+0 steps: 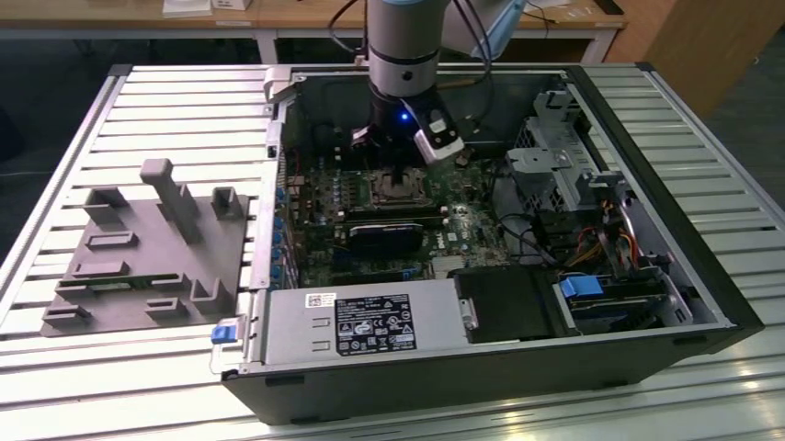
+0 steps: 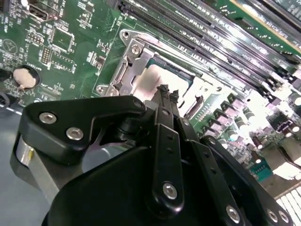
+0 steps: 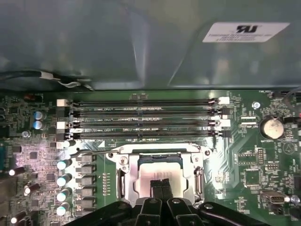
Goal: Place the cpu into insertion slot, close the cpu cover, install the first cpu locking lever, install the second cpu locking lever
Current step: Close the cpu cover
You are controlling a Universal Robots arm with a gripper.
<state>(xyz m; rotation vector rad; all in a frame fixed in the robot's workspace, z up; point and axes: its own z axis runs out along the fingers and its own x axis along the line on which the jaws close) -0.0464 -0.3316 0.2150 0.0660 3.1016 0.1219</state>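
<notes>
Claw (image 3: 160, 185) clenched on nothing, its tips right at the cpu (image 3: 155, 165), which lies in the insertion slot (image 1: 402, 188) in the centre of the exterior view.

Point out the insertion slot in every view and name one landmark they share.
Exterior view: insertion slot on the green board, under the tool.
Second wrist view: insertion slot just beyond the tool.
First wrist view: insertion slot between tool and memory slots.
Shared landmark: the long black memory slots alongside it.

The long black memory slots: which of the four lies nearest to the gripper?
The long black memory slot directly beside the silvery square metal cpu cover; the other three lie beyond it, farther from the black gripper.
</notes>
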